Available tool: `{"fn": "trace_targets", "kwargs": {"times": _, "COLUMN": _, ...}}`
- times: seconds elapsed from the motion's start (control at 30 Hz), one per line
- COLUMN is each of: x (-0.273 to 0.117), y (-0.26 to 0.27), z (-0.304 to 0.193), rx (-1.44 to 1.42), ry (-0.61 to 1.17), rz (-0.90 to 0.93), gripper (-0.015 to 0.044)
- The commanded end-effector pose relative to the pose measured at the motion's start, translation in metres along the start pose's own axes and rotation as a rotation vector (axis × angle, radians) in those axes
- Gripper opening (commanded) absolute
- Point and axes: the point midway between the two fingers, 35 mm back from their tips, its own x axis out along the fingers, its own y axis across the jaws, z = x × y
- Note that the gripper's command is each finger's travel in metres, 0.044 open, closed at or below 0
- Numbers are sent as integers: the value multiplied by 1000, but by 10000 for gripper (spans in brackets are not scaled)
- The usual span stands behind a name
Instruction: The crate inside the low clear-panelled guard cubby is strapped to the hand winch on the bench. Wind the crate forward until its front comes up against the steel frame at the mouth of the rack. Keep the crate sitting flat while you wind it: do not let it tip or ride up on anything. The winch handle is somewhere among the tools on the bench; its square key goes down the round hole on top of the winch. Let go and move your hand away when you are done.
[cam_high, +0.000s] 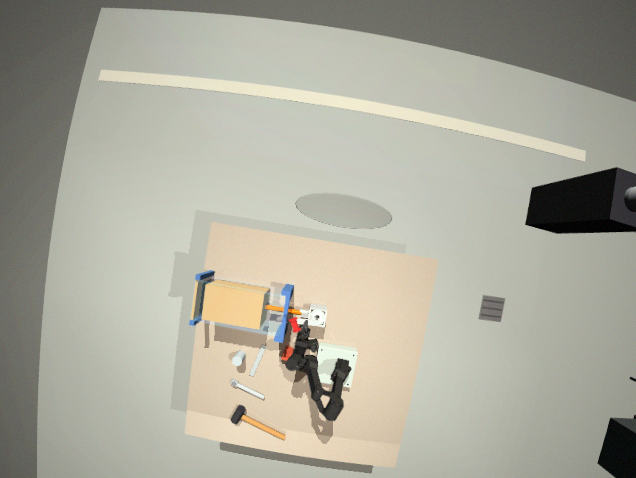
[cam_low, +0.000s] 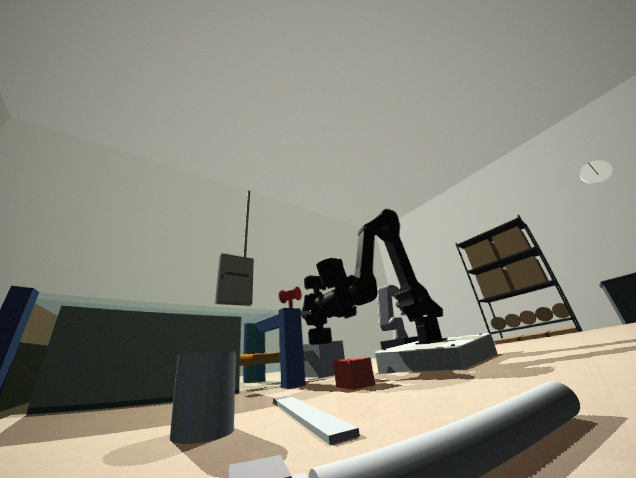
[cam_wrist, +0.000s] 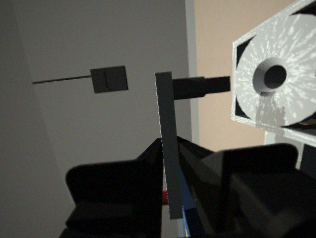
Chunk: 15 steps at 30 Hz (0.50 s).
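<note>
The crate (cam_high: 233, 304) (cam_low: 138, 359) sits flat in the clear-panelled cubby, with a gap between its front and the blue steel frame (cam_high: 286, 310) (cam_low: 291, 349). An orange strap (cam_high: 275, 308) (cam_low: 262, 358) runs from it to the pale winch (cam_high: 317, 315) (cam_low: 326, 358). My gripper (cam_high: 306, 324) (cam_low: 307, 311) (cam_wrist: 167, 141) is shut on the winch handle's grey bar (cam_wrist: 166, 110). The handle's red knob (cam_high: 294, 324) (cam_low: 289, 294) is near the frame. Its dark key (cam_wrist: 217, 84) is out of the round hole (cam_wrist: 275, 76), to its left in the wrist view.
A red block (cam_high: 287, 353) (cam_low: 354, 373) lies near the frame's foot. A grey cylinder (cam_high: 238, 358) (cam_low: 204, 398), a flat bar (cam_high: 257, 361) (cam_low: 318, 418), a wrench (cam_high: 248, 389) and a mallet (cam_high: 262, 426) are on the bench.
</note>
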Motion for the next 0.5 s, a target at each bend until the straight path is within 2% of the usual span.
{"fn": "trace_targets", "kwargs": {"times": 0.0, "x": 0, "y": -2, "z": 2, "rx": 1, "ry": -6, "rz": 6, "gripper": 0}}
{"fn": "trace_targets", "kwargs": {"times": 0.47, "x": 0, "y": -15, "z": 2, "rx": 0, "ry": -6, "rz": 6, "gripper": 0}}
